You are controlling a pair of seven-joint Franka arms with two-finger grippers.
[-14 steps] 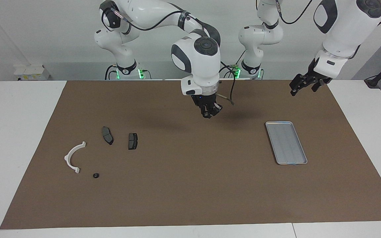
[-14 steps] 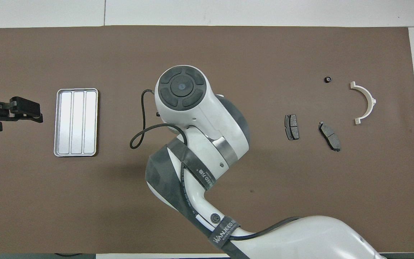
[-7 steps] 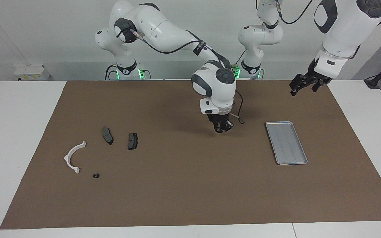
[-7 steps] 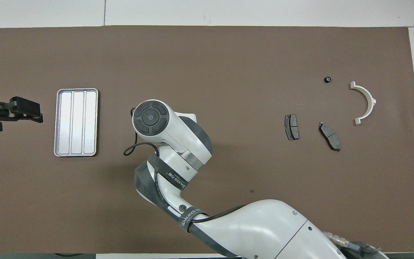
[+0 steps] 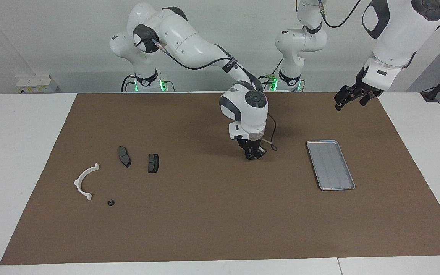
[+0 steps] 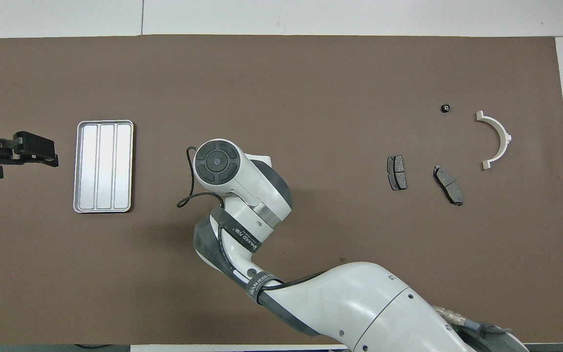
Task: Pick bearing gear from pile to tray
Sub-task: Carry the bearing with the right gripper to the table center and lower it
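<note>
The pile lies at the right arm's end of the mat: a white curved arc (image 5: pixel 78 182) (image 6: pixel 505 134), two dark grey brake pads (image 5: pixel 124 156) (image 5: pixel 153 163) and one small black round piece (image 5: pixel 110 203) (image 6: pixel 445 107). The silver tray (image 5: pixel 330 165) (image 6: pixel 103 166) lies bare toward the left arm's end. My right gripper (image 5: pixel 251 155) hangs low over the bare mat between the pile and the tray. What it holds, if anything, does not show. In the overhead view its own wrist (image 6: pixel 218 161) hides it. My left gripper (image 5: pixel 351 100) (image 6: pixel 32 149) waits open, raised beside the tray.
A brown mat (image 5: pixel 220 221) covers most of the white table. A loose black cable (image 6: pixel 188 195) loops off the right wrist. The right arm's links stretch across the mat's middle, nearer the robots.
The right gripper has swung from higher up toward the tray's end and come down close to the mat, then shifted slightly back toward the pile. The left arm has not moved.
</note>
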